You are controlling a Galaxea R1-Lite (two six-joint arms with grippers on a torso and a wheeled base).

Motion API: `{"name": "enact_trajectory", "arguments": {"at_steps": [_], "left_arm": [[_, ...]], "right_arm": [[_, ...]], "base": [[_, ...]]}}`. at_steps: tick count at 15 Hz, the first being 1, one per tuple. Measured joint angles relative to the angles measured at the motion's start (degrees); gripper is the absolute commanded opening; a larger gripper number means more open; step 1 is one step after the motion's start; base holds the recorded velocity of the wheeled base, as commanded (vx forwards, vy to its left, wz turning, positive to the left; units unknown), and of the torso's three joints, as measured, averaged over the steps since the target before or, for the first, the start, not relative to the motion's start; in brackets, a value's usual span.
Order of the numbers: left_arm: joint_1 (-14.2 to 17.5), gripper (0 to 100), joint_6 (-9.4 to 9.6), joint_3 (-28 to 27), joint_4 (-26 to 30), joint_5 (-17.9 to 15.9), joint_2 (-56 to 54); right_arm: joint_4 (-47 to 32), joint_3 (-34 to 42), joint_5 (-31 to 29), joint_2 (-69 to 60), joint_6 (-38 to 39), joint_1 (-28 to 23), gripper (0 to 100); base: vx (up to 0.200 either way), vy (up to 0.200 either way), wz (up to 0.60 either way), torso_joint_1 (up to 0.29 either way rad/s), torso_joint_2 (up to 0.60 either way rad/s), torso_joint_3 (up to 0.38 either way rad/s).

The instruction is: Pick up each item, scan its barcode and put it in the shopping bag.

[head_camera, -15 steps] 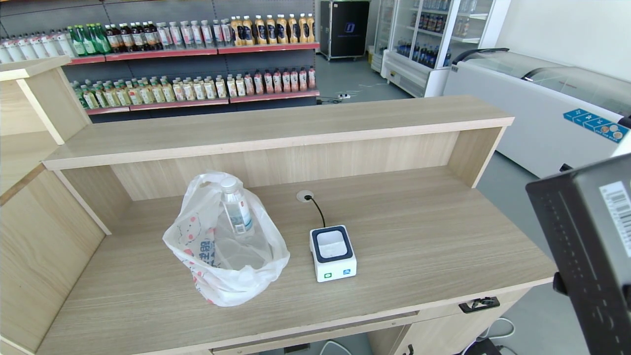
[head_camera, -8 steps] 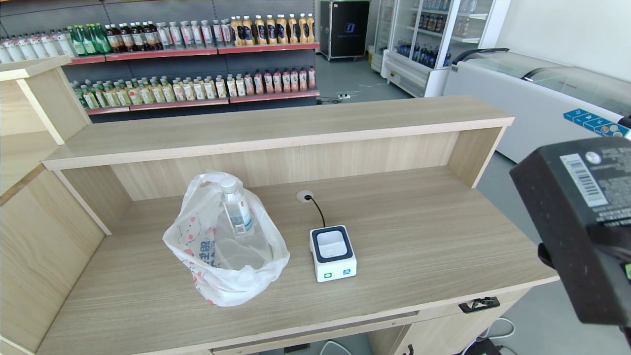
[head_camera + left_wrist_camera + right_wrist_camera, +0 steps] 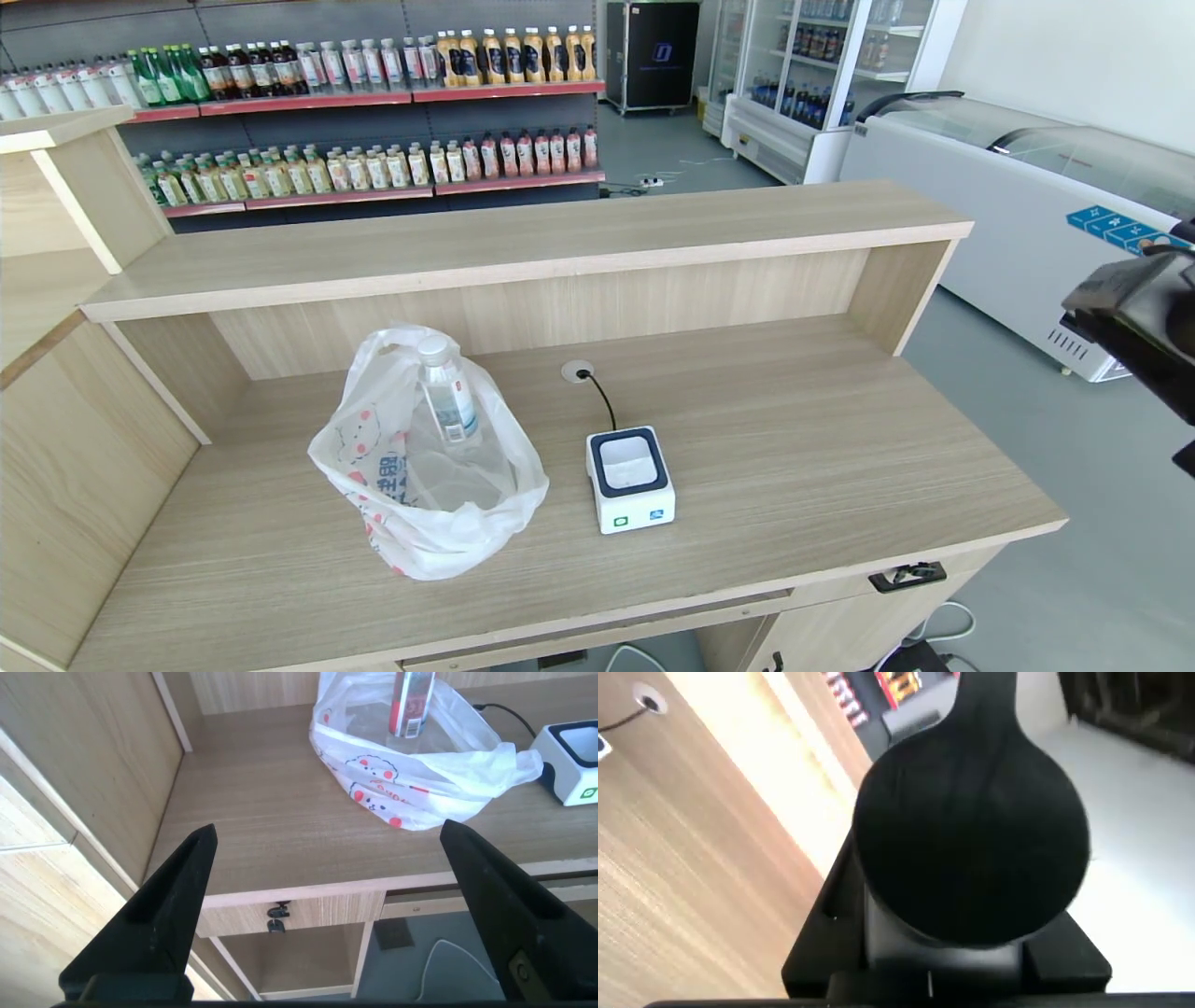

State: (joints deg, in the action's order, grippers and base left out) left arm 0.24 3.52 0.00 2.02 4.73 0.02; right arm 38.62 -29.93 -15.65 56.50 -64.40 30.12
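Left gripper [image 3: 327,833] hangs before the pale wooden counter's [image 3: 794,448] near left edge, jaws wide apart, empty. Further in stands the white printed plastic shopping bag [image 3: 425,485], a clear plastic bottle [image 3: 446,392] upright inside. White square scanner [image 3: 630,478] just right of it. Right gripper [image 3: 1139,322] sits off the counter's right end; it holds a black handheld device.

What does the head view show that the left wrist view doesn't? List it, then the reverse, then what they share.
Head view adds: the bottle shelves, the chest freezer and the cable hole behind the scanner. Left wrist view adds: the left gripper, its fingers open and empty, and a small latch under the counter at its left end. Shared: the shopping bag with the bottle standing inside, the scanner beside it, the counter top.
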Motion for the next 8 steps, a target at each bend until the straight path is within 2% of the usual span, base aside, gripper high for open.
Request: {"name": "enact_trajectory", "arguments": {"at_steps": [3, 5, 6, 7, 8], "left_arm": [[0.0, 100, 0.0, 0.0, 0.0, 0.0, 0.0], [0.0, 100, 0.0, 0.0, 0.0, 0.0, 0.0], [0.0, 100, -0.02, 0.0, 0.0, 0.0, 0.0], [0.0, 100, 0.0, 0.0, 0.0, 0.0, 0.0], [0.0, 100, -0.02, 0.0, 0.0, 0.0, 0.0]], "right_arm": [[-10.7, -15.8, -3.6, 4.6, 16.5, -3.9, 0], [-26.1, -28.9, -4.2, 8.1, 25.4, -9.0, 0], [-32.8, -35.2, -4.0, 10.2, 32.7, -12.1, 0], [-36.7, -39.9, -2.4, 12.3, 41.8, -14.8, 0], [-38.4, -42.2, 2.4, 13.8, 48.3, -16.9, 0]], "base": [[0.0, 0.0, 0.0, 0.0, 0.0, 0.0], [0.0, 0.0, 0.0, 0.0, 0.0, 0.0], [0.0, 0.0, 0.0, 0.0, 0.0, 0.0], [0.0, 0.0, 0.0, 0.0, 0.0, 0.0], [0.0, 0.0, 0.0, 0.0, 0.0, 0.0]]}}
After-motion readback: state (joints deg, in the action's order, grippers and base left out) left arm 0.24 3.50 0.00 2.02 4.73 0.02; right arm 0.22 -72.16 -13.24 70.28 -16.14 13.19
